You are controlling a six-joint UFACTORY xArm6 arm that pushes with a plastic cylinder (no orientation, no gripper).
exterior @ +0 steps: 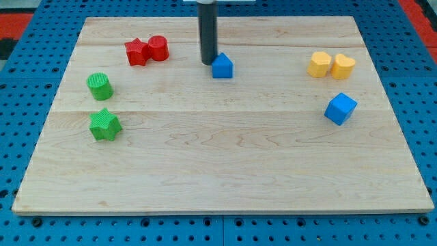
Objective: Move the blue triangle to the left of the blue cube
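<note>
The blue triangle (222,66) lies on the wooden board (218,164), near the top and a little left of the middle. My tip (207,62) stands right at its left side, touching or nearly touching it. The blue cube (340,108) sits far off at the view's right, lower than the triangle. The rod rises from the tip out of the view's top.
A red star (136,52) and a red cylinder (158,48) touch at the upper left. A green cylinder (100,86) and a green star (104,125) stand at the left. Two yellow blocks (319,65) (343,66) sit side by side above the blue cube.
</note>
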